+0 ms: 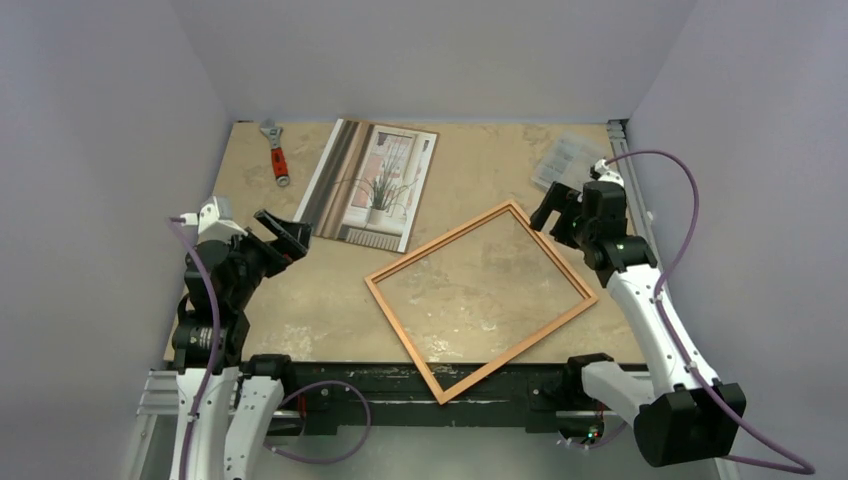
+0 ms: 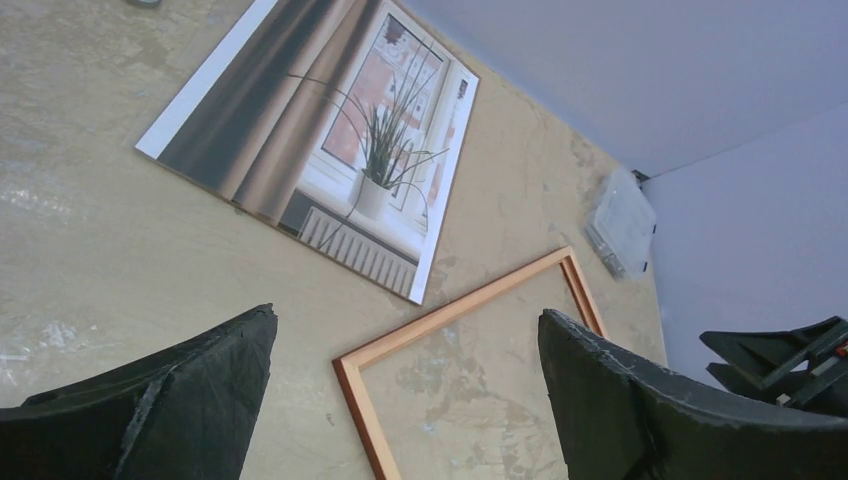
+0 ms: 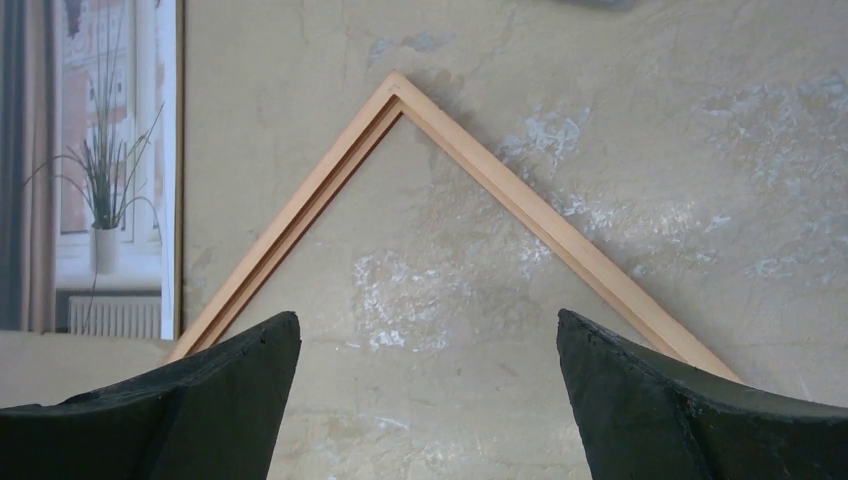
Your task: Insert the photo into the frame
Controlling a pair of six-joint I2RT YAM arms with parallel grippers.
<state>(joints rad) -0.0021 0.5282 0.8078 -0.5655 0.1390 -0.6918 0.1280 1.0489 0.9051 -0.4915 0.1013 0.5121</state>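
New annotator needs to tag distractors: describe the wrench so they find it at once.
Go to the table's far left corner in the top view. There, left of the photo and apart from it, lies the wrench. Nothing else nearby is small, silver-headed and red-handled.

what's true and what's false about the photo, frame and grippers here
1. The photo lies face up. True.
2. The photo sits inside the frame. False: it lies beside the frame, which is empty.
3. The left gripper is open and holds nothing. True.
4. The right gripper is shut on the frame. False: it is open, holding nothing.
5. A wrench lies left of the photo. True.
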